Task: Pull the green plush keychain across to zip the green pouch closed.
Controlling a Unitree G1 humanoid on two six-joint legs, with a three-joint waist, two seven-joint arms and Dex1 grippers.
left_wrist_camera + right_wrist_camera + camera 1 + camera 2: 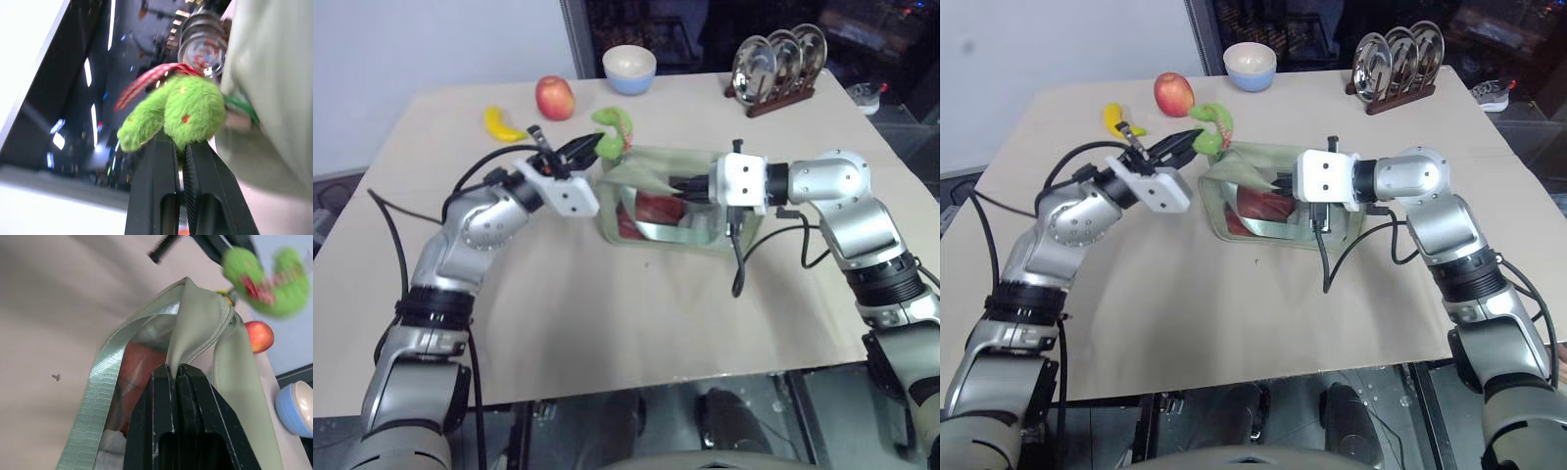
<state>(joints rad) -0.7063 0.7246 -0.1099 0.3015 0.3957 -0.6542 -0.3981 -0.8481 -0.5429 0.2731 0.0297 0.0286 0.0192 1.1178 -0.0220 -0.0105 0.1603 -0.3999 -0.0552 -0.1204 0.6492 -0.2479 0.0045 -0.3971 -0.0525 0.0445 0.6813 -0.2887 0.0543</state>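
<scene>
We see the pouch (pixel 671 206) standing near the middle of the table (pixel 607 313), its clear panel showing reddish contents. Our left end effector (pixel 590 147) reaches in from the left, and its two black fingers (pixel 161 181) are pinched on the keychain (pixel 613 129), which sits raised just above the pouch's far left corner; a red ribbon loops off the plush. In the left wrist view the plush bulges out past the fingertips, with the pouch's pale fabric right beside it. Our right end effector (pixel 677 186) comes in from the right over the pouch top, its fingers (pixel 183 406) pressed together on a fold of the pouch's fabric beside the zipper seam. Behind the pouch, toward the far left of the table, lie a banana (pixel 501 124) and an apple (pixel 554 97), close together. A bowl (pixel 629 69) stands at the far edge, and a rack of metal plates (pixel 781 61) stands at the far right.
</scene>
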